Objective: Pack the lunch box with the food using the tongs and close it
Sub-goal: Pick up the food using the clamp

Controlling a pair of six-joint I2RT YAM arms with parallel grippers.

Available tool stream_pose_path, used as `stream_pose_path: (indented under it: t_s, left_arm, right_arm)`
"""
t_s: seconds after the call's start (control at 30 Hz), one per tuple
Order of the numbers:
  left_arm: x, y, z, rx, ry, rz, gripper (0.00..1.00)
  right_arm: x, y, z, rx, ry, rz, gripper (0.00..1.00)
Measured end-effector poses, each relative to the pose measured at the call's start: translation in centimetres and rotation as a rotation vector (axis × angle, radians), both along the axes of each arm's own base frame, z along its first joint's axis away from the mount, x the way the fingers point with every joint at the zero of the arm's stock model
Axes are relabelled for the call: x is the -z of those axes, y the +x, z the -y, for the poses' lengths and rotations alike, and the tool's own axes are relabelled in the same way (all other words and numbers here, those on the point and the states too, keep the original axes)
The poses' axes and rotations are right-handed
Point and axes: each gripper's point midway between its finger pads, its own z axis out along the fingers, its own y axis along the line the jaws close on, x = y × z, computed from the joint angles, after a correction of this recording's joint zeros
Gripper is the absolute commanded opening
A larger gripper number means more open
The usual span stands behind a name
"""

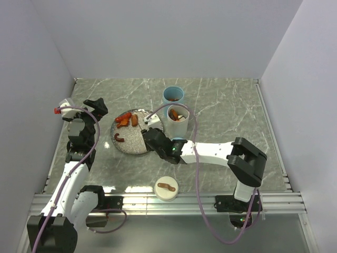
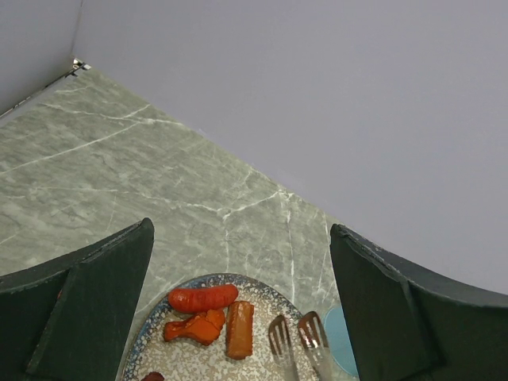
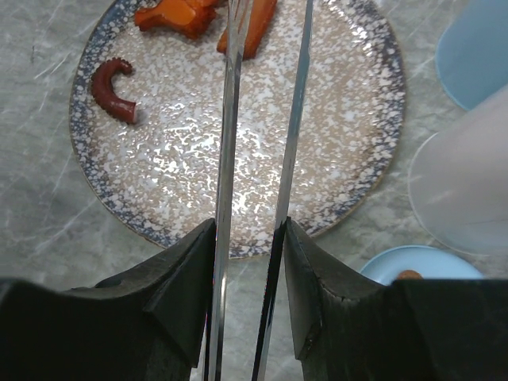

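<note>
Your right tool [image 3: 247,246] is pinched onto the tongs [image 3: 228,159], one finger outside each arm near the joined end. The tong arms stand apart, with a gap right down to the tips. The tongs' long axis runs from the tool across the speckled plate [image 3: 349,159] toward the table's far edge, slightly left. The tips end at the plate's far rim, right at the orange stick [image 2: 240,327]. The left tong arm crosses over it in the right wrist view; can't tell if there's contact. The orange chunk [image 2: 194,327] and red sausage [image 2: 202,298] sit just left of that. The curved dark sausage [image 3: 111,87] is at the plate's left rim, well off the axis. So the nearest piece is just left of the tips. My read: nudge slightly left to straddle the stick, then squeeze. The translucent cup [image 3: 468,182] is just right of the plate, with food in it. Your left tool [image 2: 242,230] hangs wide open and empty off the plate's left side; the right arm is nearer.
</note>
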Motion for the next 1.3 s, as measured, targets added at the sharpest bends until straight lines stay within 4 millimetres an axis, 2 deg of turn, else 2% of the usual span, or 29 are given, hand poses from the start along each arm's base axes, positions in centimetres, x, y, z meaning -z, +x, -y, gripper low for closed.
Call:
stream_pose_path:
  t_s: [0.23, 0.47, 0.67, 0.8, 1.3]
  left_arm:
    - [0.0, 0.0, 0.0, 0.000, 0.000, 0.001, 0.99]
    - [0.0, -0.1, 0.0, 0.000, 0.000, -0.001, 0.99]
    - [0.0, -0.1, 0.0, 0.000, 0.000, -0.003, 1.00]
    - [0.0, -0.1, 0.0, -0.001, 0.000, -0.002, 0.99]
    - [0.2, -0.2, 0.0, -0.001, 0.000, -0.009, 0.99]
  right_arm:
    - [1.9, -0.5, -1.3, -0.023, 0.020, -0.062, 0.47]
    - [1.7, -0.9, -2.2, -0.041, 0.070, -0.083, 0.47]
    - [2.7, -0.7, -3.3, -0.048, 0.071, -0.106, 0.47]
    - [3.5, -0.8, -3.2, -0.040, 0.058, -0.120, 0.47]
    - [3.5, -0.5, -2.7, 0.004, 0.057, -0.124, 0.47]
